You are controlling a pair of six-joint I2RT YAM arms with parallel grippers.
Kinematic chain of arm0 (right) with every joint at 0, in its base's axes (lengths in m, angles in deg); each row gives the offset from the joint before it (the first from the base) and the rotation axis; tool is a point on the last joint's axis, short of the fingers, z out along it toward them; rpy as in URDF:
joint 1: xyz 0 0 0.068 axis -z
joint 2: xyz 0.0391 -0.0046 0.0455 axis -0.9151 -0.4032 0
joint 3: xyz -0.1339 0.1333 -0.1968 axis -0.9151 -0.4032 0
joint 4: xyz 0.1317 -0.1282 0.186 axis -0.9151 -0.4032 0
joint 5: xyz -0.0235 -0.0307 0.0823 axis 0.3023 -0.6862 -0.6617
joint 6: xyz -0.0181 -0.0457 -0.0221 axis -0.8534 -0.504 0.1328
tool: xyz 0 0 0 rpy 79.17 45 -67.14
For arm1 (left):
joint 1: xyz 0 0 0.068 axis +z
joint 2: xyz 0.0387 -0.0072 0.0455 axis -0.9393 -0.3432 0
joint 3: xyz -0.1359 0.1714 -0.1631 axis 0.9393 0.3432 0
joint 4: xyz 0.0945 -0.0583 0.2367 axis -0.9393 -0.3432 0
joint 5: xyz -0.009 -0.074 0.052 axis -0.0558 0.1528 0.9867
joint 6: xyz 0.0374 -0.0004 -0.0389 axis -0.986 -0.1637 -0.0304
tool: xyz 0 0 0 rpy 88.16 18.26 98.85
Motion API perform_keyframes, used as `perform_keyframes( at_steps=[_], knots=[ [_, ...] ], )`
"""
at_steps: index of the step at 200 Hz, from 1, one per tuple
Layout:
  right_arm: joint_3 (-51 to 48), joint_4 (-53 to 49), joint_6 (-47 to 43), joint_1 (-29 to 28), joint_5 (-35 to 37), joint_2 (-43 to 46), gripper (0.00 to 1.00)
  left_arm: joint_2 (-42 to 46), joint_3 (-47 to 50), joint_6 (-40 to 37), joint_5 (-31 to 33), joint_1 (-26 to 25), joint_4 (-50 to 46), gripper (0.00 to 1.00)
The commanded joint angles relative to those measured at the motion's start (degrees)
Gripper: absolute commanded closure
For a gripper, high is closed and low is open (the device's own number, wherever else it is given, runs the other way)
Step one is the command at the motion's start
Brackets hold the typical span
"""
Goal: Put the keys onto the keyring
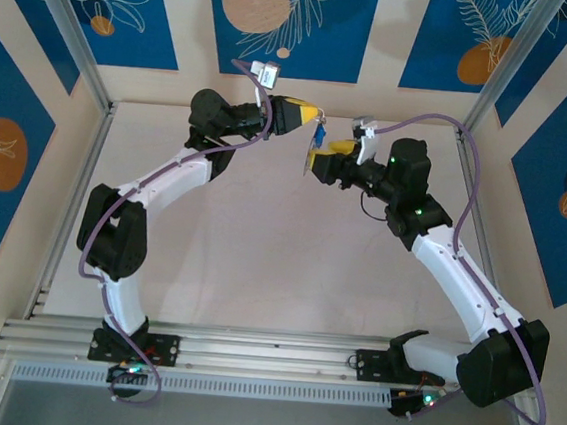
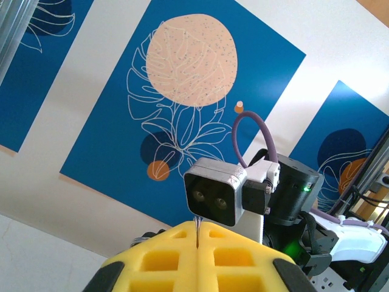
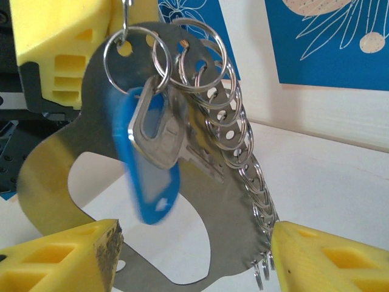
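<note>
Blue leaf-print wall panels (image 2: 115, 128) stand behind both claws, and the pale table (image 1: 259, 260) lies well below them. Seen from the left wrist, the right arm's camera block (image 2: 216, 194) sits just beyond the left claw's tips, facing it.

The left claw (image 1: 311, 116) is pressed together on a thin metal hook above the keyring (image 3: 97, 103), a flat grey plate with a large cut-out. The thin hook shows as a line between the claw's 2 yellow fingers (image 2: 158, 258). The plate hangs down from that claw, clear of the table.

The right claw (image 3: 194, 255) stands spread, its 2 yellow fingers (image 3: 67, 258) apart with the plate's lower part between them. A row of split rings (image 3: 243, 143) runs down the plate's edge to just beside the right-hand finger. Whether either finger touches metal I cannot tell.

The key (image 3: 155, 131), silver with a blue tag (image 3: 146, 182), hangs blurred from the topmost of those rings. It is just under the left claw and above the right claw's gap.
</note>
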Motion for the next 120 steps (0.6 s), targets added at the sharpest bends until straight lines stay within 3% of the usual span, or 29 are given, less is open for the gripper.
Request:
perform_keyframes(
  at_steps=[1, 120],
  knots=[
    [-0.15, 1.71, -0.43, -0.29, -0.3, 1.1, 0.33, -0.07, -2.69, 0.22, -0.73, -0.53, 2.87, 1.0],
    [6.24, 2.3, -1.36, 1.34, 0.94, -2.79, 0.36, -0.06, -2.6, 0.57, -0.73, -0.5, 3.2, 1.0]
  ],
)
